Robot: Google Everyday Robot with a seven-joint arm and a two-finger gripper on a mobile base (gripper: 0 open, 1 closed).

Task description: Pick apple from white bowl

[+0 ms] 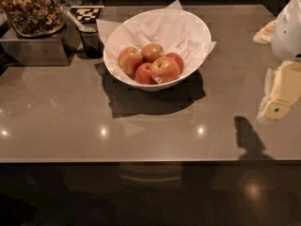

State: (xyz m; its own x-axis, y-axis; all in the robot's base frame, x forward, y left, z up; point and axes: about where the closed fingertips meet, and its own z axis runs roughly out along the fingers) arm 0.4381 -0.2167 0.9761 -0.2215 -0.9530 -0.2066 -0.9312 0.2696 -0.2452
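The white bowl [141,81] stands on the brown table at the back centre, lined with a crinkled white paper sheet [160,29]. It holds several apples. The apple [164,68], the largest, is red with a yellow-green patch and a small pale sticker, and lies at the front of the pile. A paler yellow-orange apple [130,60] lies to its left and smaller red ones sit behind and beside it. My gripper [281,95], pale yellow under a white housing [289,27], hangs at the right edge, well right of the bowl and above the table.
A clear container of nuts [30,8] sits on a metal box [33,48] at the back left. A checkered marker [86,14] and a dark cup [90,39] stand left of the bowl. The table's front edge [141,160] runs across the lower half.
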